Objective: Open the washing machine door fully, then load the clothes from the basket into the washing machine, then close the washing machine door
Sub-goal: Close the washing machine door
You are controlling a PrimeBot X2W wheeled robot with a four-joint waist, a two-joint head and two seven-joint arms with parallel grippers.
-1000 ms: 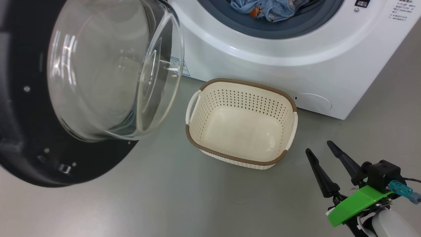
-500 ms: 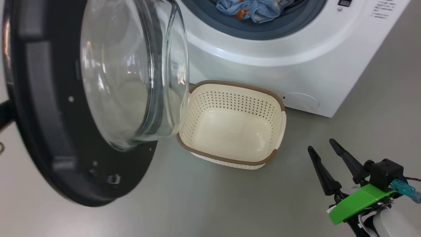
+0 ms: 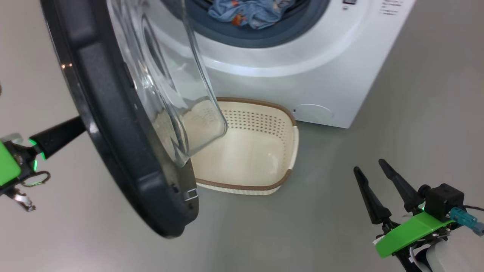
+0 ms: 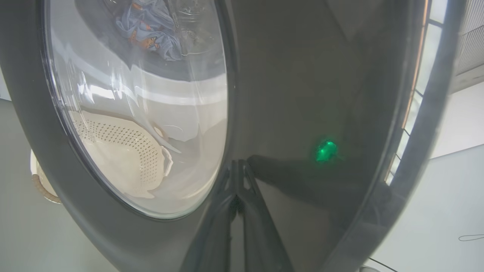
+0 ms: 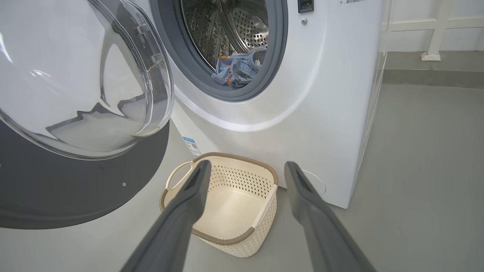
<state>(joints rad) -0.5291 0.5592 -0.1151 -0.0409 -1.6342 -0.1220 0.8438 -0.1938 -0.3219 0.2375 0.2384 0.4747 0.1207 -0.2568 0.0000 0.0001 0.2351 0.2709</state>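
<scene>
On the grey floor (image 3: 340,234) stands the white front-loading washing machine (image 3: 302,75), its drum mouth uncovered. Next in bulk is the washing machine door (image 3: 113,124), at the machine's left. It is swung partway, so the head camera sees it almost edge-on. Its bulging glass bowl reaches out above the left end of the basket (image 3: 293,147).

That cream basket sits on the floor just in front of the machine, below the drum mouth, and it is empty. It stands close, so garments have only a short way to travel. The clothes (image 3: 249,13), light blue with orange prints, lie bunched at the front of the drum, just behind the grey gasket.

With the load in and the basket bare, closing the door looks to be the step in hand. The left hand (image 4: 236,194) suits that. Its fingers are pressed together and grip nothing, and their tips appear set against the door's glossy black outer face, more a blunt pusher than a clamp. The right hand (image 3: 368,166) hovers low at the right, well apart from basket and door, fingers spread wide and empty, probably to keep out of the door's swing.
</scene>
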